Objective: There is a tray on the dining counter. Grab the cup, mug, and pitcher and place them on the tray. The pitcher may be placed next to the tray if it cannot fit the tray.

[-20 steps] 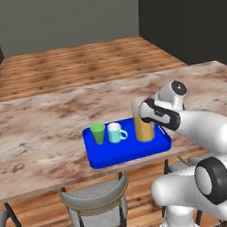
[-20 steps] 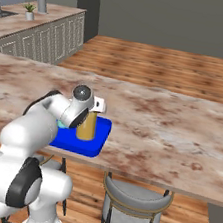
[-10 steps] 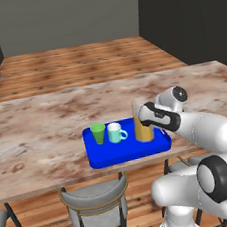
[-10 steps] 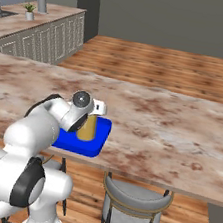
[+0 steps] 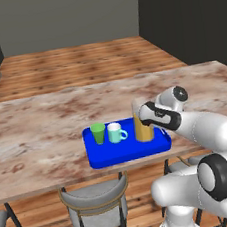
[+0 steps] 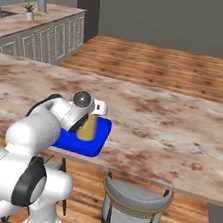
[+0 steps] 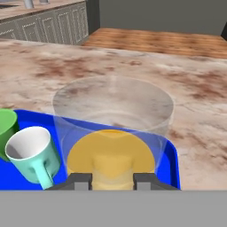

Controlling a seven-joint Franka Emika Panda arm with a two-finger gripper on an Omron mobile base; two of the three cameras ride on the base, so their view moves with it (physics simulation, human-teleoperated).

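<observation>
On the dining counter [image 5: 38, 140] lies the bright blue tray [image 5: 125, 153]. The green cup [image 5: 98, 133] and the teal mug [image 5: 116, 132] stand side by side on its left half. At the right end of the tray stands the glass pitcher [image 5: 143, 130] with orange liquid, its base on the tray. My gripper [image 5: 146, 115] is shut on the pitcher's near side, up by the rim. The hand view looks down into the pitcher [image 7: 113, 128], with the gripper [image 7: 113, 179] at its handle, the mug [image 7: 33, 153] to its left and the cup [image 7: 4, 126] at the edge.
A grey chair [image 5: 97, 208] stands under the counter's near edge below the tray, and another chair [image 6: 137, 208] shows to the right. A marbled worktop with cream cabinets [image 6: 40, 27] runs at the far left. The counter top [image 6: 171, 127] stretches bare to the right of the tray.
My hand has sunk a little at the pitcher, which has stayed on the right end of the tray. Cup and mug have stayed put.
</observation>
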